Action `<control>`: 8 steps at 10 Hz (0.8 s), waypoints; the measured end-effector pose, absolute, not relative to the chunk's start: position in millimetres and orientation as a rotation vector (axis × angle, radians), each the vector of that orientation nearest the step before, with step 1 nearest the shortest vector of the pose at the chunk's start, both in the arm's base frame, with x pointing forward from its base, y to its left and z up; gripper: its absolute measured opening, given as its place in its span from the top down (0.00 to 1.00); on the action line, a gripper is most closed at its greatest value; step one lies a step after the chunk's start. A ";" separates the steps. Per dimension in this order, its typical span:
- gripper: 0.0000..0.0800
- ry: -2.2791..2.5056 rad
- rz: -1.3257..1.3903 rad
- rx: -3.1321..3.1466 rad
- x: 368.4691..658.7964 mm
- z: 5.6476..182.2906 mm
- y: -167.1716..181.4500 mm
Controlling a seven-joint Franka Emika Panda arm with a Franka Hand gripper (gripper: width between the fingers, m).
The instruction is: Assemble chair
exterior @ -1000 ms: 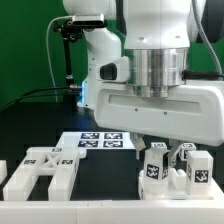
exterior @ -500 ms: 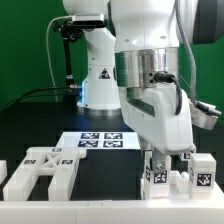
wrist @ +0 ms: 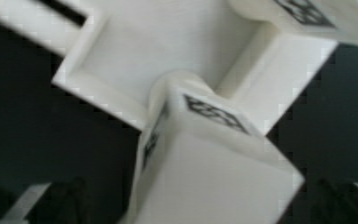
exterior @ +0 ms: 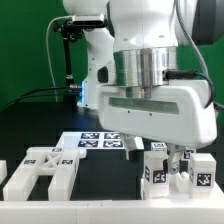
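Observation:
My gripper (exterior: 166, 150) hangs low over the cluster of white chair parts (exterior: 200, 170) at the front of the exterior view's right. Its fingers reach down among upright tagged posts (exterior: 153, 172). In the wrist view, my gripper (wrist: 211, 205) has a dark finger on each side of a white post (wrist: 220, 160). The post carries a black-and-white tag and joins a wider white chair part (wrist: 140, 55). The jaws are open around the post. A slotted white chair panel (exterior: 40, 170) lies flat at the front of the exterior view's left.
The marker board (exterior: 98, 141) lies flat on the dark table behind the parts. The arm's base and a black camera stand (exterior: 66, 60) rise at the back, in front of a green backdrop.
The wrist has turned: half a second ago the hand stood narrow and angled, and now it faces broadside again as it did one second ago. It stays over the same right-hand parts.

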State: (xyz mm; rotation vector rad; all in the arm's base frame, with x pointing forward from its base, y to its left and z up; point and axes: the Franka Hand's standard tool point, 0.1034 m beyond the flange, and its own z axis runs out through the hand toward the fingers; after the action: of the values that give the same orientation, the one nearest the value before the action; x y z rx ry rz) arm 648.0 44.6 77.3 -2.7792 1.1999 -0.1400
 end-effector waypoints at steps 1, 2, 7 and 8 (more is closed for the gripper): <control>0.19 1.162 -0.170 -2.797 642.3 77.5 46.1; 0.19 1.050 -0.173 -2.848 642.3 76.4 43.9; 0.19 0.067 -0.187 -3.108 644.0 75.7 51.8; 0.19 0.091 -0.189 -3.107 644.5 75.9 50.3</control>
State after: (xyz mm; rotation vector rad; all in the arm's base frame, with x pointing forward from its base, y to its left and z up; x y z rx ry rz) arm 644.5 50.3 75.9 -3.1069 0.0914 -0.1895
